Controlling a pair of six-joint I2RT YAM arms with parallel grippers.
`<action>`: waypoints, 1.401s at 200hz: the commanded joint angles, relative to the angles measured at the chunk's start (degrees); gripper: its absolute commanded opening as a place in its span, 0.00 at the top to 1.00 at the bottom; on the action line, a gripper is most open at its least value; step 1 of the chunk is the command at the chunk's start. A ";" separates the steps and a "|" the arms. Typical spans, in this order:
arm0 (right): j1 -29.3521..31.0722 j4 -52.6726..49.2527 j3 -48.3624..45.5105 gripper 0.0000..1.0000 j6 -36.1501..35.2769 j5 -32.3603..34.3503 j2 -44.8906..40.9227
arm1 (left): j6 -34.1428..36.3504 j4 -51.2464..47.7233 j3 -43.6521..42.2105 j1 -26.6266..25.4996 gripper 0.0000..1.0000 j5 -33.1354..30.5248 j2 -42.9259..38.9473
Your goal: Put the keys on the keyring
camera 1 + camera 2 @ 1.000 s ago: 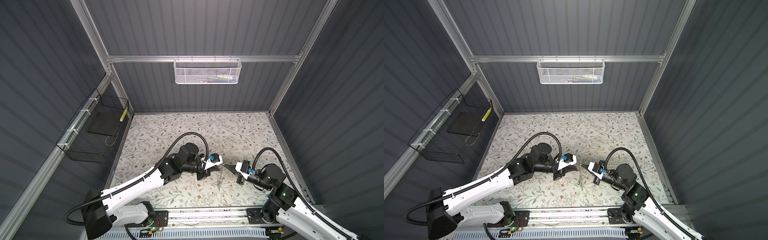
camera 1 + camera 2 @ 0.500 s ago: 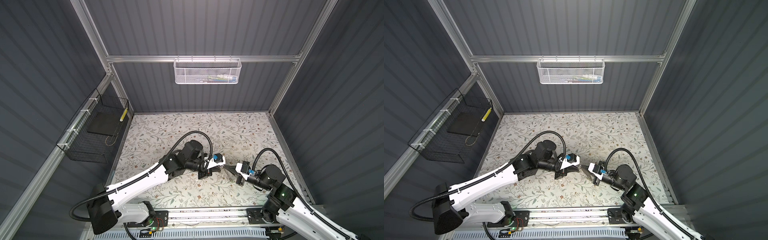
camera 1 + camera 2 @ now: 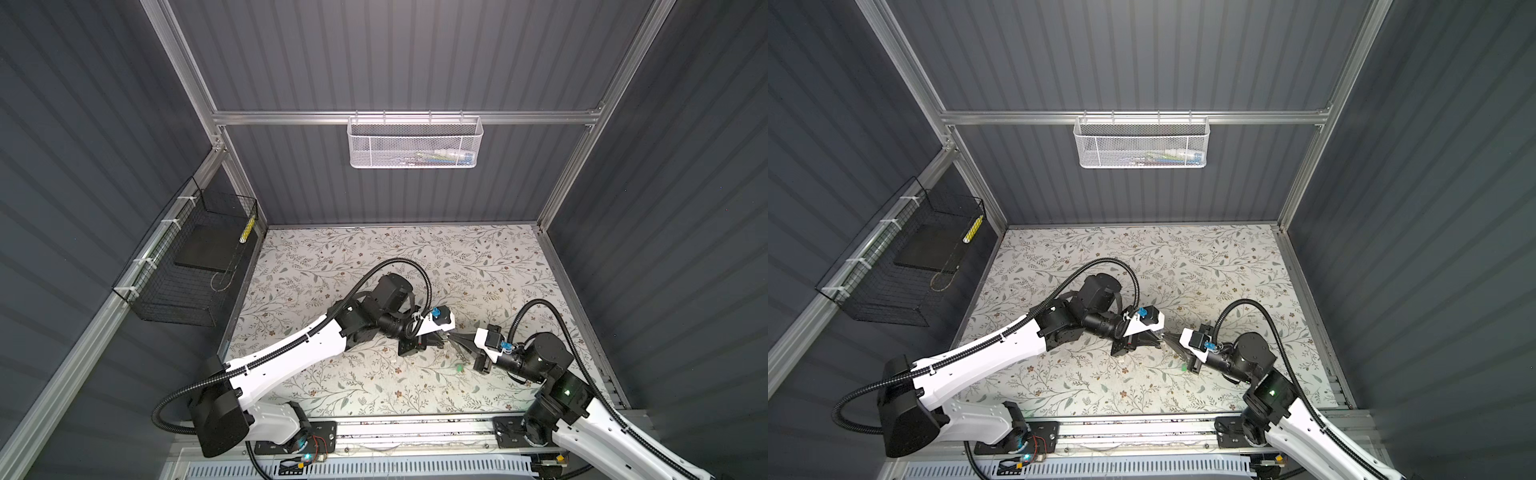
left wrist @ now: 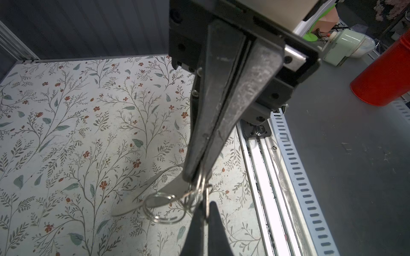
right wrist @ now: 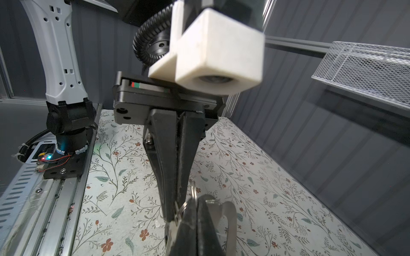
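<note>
In both top views I see the left gripper (image 3: 445, 338) and right gripper (image 3: 456, 336) tip to tip over the near right of the mat (image 3: 332, 257), a green tag (image 3: 459, 368) just nearer. Left wrist: right jaws clamp the keyring (image 4: 159, 188). Right wrist: left jaws pinch a ring (image 5: 193, 192).

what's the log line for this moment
left gripper: shut on metal ring | right gripper: shut on keyring | tips: meeting above mat | green tag: by right gripper, hanging or lying unclear
</note>
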 commanded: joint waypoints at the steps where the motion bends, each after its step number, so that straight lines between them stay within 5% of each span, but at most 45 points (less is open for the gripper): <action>1: -0.32 3.58 -0.26 1.00 1.04 -1.03 -0.11 | 1.22 -2.11 1.04 -0.25 0.88 -3.06 -2.33; 27: -0.53 2.33 0.00 1.00 1.00 -1.79 0.04 | 0.76 -0.72 -0.95 -0.10 0.68 -8.50 -7.84; 69: -0.61 2.93 0.30 1.00 1.48 -3.05 0.82 | 0.14 1.89 -2.43 -0.13 0.63 -11.19 -12.65; 197: -0.72 4.95 1.57 1.00 3.42 -5.35 3.41 | 3.15 -0.73 1.76 -0.18 0.69 -3.80 -6.29; 280: -0.70 5.13 1.40 1.00 3.44 -5.97 3.10 | 3.39 -0.34 2.62 -0.18 0.84 -2.42 -3.38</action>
